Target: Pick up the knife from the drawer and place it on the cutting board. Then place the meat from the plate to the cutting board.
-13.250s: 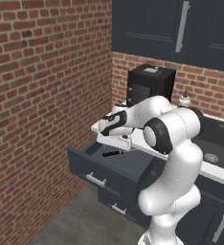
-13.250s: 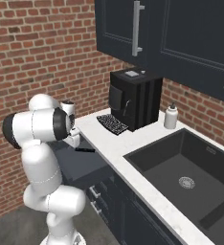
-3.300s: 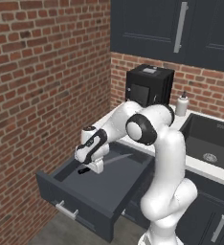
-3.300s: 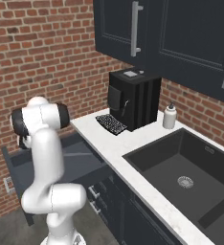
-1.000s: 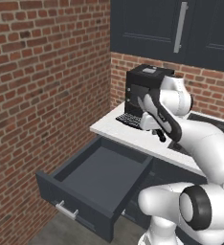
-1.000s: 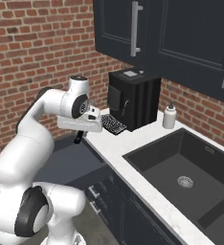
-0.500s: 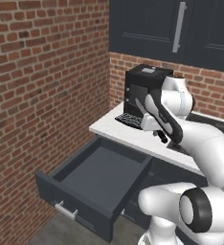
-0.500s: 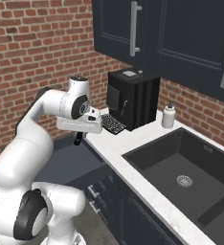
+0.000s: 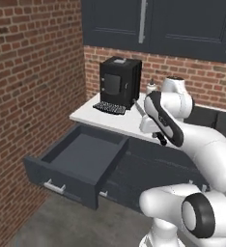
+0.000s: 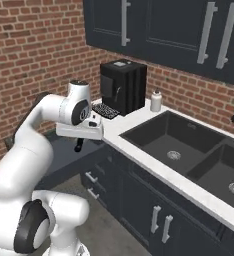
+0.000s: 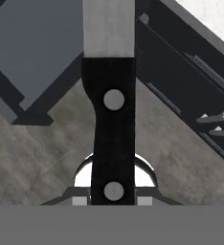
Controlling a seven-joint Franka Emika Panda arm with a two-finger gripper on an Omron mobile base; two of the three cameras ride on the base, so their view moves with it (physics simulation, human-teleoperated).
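The gripper (image 11: 114,201) is clamped on the black handle of the knife (image 11: 113,110), whose two silver rivets face the hand camera and whose grey blade runs up and out of the top of that view. In the left base view the blade (image 9: 140,108) angles up and away from the white hand, over the counter edge, while the handle's dark end pokes out below the hand. From the right base view the gripper (image 10: 80,142) hangs under the arm's wrist just off the front edge of the counter (image 10: 139,150), though the knife itself is hard to make out there.

Below and to the left of the hand, the drawer (image 9: 81,159) stands pulled far out from the dark cabinet front, its silver bar handle facing the floor side and its grey bottom bare. Behind the hand, on the white counter, stands a black coffee machine (image 9: 120,84) with a dark grille tray (image 9: 109,107) in front of it, and a small pale bottle (image 10: 155,101) beside it against the brick wall. A dark double sink (image 10: 189,150) is set into the counter to the right.
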